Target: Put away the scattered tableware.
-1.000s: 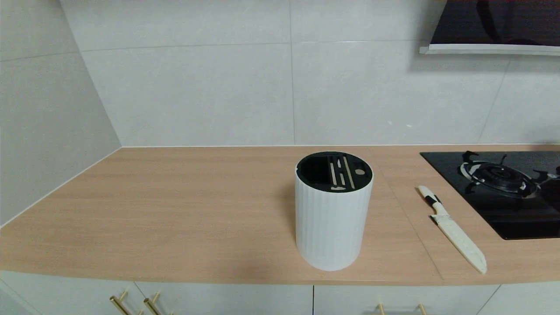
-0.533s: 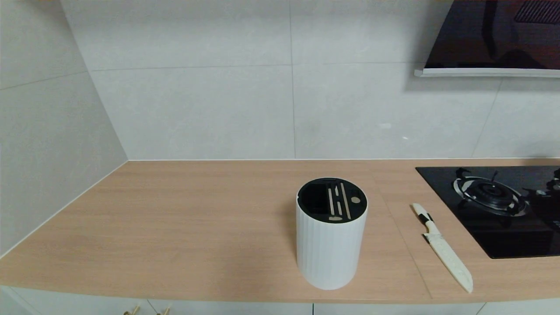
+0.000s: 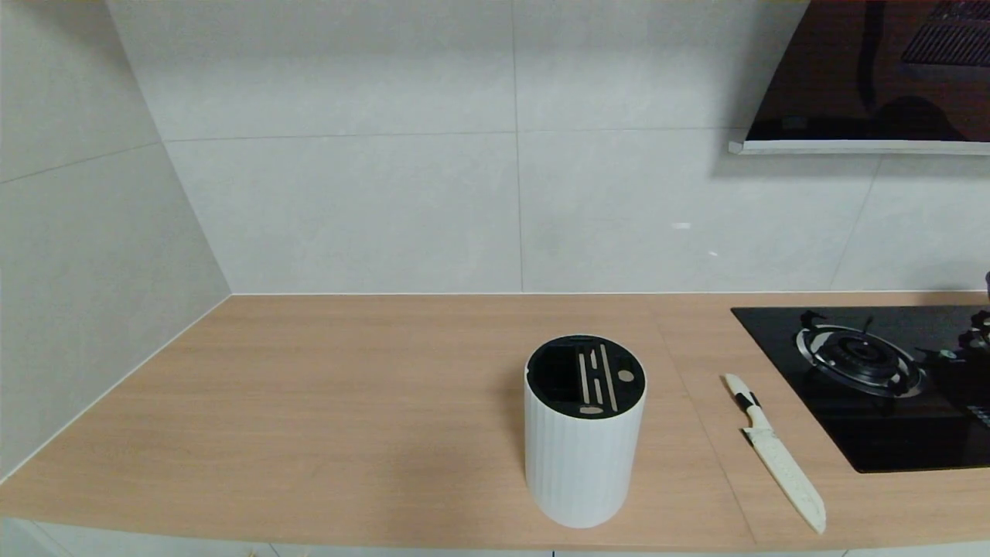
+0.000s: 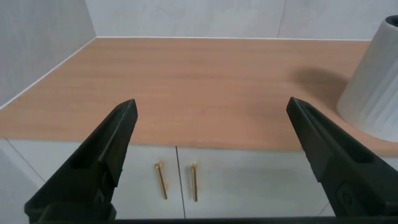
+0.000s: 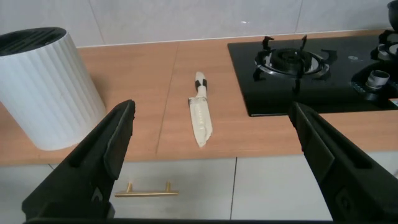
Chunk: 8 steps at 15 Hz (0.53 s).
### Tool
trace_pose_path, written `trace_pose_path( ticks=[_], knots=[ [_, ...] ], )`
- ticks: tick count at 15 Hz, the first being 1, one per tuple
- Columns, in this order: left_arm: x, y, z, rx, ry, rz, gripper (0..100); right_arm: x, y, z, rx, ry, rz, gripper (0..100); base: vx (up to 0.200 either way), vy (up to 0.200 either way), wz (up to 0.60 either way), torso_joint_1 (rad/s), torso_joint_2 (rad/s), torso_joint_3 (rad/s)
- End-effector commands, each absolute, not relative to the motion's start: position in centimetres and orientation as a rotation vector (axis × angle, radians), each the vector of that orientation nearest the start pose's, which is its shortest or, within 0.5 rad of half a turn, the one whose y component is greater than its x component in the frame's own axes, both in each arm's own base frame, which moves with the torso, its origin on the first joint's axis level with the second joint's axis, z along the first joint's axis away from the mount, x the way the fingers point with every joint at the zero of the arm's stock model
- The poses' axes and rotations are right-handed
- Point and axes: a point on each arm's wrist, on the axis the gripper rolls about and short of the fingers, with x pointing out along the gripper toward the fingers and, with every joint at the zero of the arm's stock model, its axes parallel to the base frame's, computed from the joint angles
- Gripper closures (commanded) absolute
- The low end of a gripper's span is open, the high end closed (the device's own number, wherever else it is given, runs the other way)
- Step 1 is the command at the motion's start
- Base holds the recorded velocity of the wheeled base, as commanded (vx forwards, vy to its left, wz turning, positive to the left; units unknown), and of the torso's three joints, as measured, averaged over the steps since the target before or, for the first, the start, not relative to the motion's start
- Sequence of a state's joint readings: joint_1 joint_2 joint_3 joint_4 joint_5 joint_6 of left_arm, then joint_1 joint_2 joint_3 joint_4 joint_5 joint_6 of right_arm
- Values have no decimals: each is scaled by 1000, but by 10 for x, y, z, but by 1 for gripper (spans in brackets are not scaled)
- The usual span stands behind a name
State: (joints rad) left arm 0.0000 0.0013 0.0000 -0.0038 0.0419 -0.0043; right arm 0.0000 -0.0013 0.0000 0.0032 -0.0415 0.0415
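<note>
Knife [image 3: 769,452]: I see a cream, speckled blade and a cream handle with a black band. It lies flat on the countertop [image 3: 348,402] near the front edge, tip toward that edge, between the white ribbed holder [image 3: 584,456] with its black slotted top and the black hob [image 3: 889,437], touching neither. My left gripper [image 4: 210,106] and right gripper [image 5: 211,106] hang off the front edge, both spread wide and holding nothing.

- The knife holder [image 3: 585,433] stands on the countertop [image 3: 348,402], right of centre and close to the near edge.
- The knife [image 3: 773,455] lies flat on the countertop, between the holder and the hob [image 3: 851,422], touching neither.
- The hob sits at the far right.
</note>
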Motion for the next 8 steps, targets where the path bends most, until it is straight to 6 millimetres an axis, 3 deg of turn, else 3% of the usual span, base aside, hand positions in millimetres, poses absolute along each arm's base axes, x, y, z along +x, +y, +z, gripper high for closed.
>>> trace_pose_path(
  ticks=[1, 2, 4, 8],
  knots=[
    [-23, 1, 76, -5, -3, 41, 0, -23, -1, 75, 41, 2, -41, 0, 0, 0, 0, 0, 0, 0],
    [-23, 1, 76, -5, -3, 43, 0, -23, -1, 75, 41, 2, -41, 0, 0, 0, 0, 0, 0, 0],
    [-23, 1, 76, -5, -3, 41, 0, -23, -1, 75, 41, 2, -41, 0, 0, 0, -600, 0, -5, 5],
    [-23, 1, 76, -5, -3, 43, 0, -23, -1, 75, 41, 2, -41, 0, 0, 0, 0, 0, 0, 0]
  ],
)
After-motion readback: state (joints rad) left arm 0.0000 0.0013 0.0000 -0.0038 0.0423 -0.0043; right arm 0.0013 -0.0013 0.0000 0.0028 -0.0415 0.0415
